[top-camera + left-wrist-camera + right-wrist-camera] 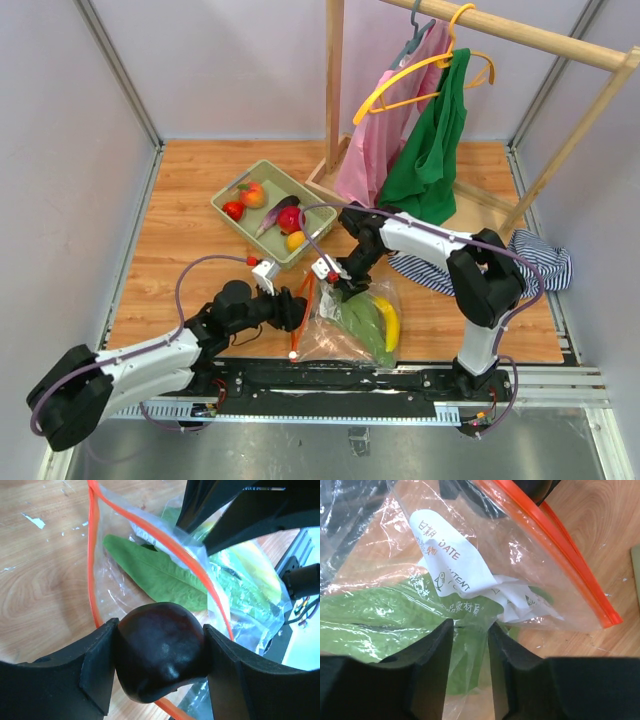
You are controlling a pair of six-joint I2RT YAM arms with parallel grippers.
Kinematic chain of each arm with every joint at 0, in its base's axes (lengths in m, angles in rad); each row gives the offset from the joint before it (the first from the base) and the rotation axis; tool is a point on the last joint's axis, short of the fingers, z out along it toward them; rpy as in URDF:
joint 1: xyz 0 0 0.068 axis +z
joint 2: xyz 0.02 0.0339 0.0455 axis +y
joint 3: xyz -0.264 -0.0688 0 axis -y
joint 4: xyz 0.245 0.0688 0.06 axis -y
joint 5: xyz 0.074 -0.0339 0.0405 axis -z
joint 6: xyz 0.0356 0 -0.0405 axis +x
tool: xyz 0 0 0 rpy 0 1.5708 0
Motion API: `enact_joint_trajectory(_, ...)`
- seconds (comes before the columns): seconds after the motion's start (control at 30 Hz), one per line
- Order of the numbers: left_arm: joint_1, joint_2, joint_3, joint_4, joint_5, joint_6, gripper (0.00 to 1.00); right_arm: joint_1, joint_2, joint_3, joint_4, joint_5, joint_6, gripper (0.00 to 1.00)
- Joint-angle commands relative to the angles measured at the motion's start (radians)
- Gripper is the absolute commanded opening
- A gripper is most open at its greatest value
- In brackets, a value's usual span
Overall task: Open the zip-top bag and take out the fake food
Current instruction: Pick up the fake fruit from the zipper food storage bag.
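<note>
The zip-top bag (322, 340) lies on the wooden table near the front, its orange-red zip strip (91, 555) gaping open. My left gripper (297, 307) is at the bag's mouth, shut on a dark maroon glossy fake fruit (160, 652) held just above the zip strip. My right gripper (337, 283) is opening at the bag's clear upper film (470, 645), below the crumpled white label (462, 577). Inside the bag are a green leaf piece (155, 575) and a yellow banana (388, 320).
A pale green basket (228, 213) behind the bag holds a peach, red pieces, an eggplant and a yellow piece. A wooden clothes rack (333, 90) with pink and green garments stands at the back right. A striped cloth (548, 262) lies at the right.
</note>
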State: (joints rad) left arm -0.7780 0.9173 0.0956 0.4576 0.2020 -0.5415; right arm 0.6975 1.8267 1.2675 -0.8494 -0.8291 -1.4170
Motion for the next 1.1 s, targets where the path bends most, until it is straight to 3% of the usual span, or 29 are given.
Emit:
enact_joint_trajectory(0.0, 0.002, -0.118, 0.002, -0.147, -0.061, -0.068, 0.20, -0.009, -0.046, -0.012, -0.038, -0.035, -0.020, 0.47)
enact_joint_trajectory(0.13, 0.009, -0.192, 0.025, -0.227, -0.081, -0.110, 0.20, -0.013, -0.115, -0.027, -0.041, -0.054, -0.031, 0.70)
enact_joint_trajectory(0.23, 0.018, -0.222, 0.055, -0.276, -0.104, -0.127, 0.19, -0.019, -0.169, -0.027, -0.054, -0.065, -0.037, 0.76)
enact_joint_trajectory(0.63, 0.138, -0.196, 0.247, -0.367, -0.136, -0.085, 0.19, -0.024, -0.365, -0.011, -0.261, -0.088, -0.026, 0.76)
enact_joint_trajectory(0.77, 0.189, -0.131, 0.327, -0.356, -0.124, -0.064, 0.20, -0.025, -0.417, -0.055, -0.308, -0.136, -0.026, 0.76)
enact_joint_trajectory(1.07, 0.372, 0.052, 0.427, -0.269, -0.029, -0.033, 0.19, -0.067, -0.459, -0.108, -0.281, -0.083, -0.005, 0.76)
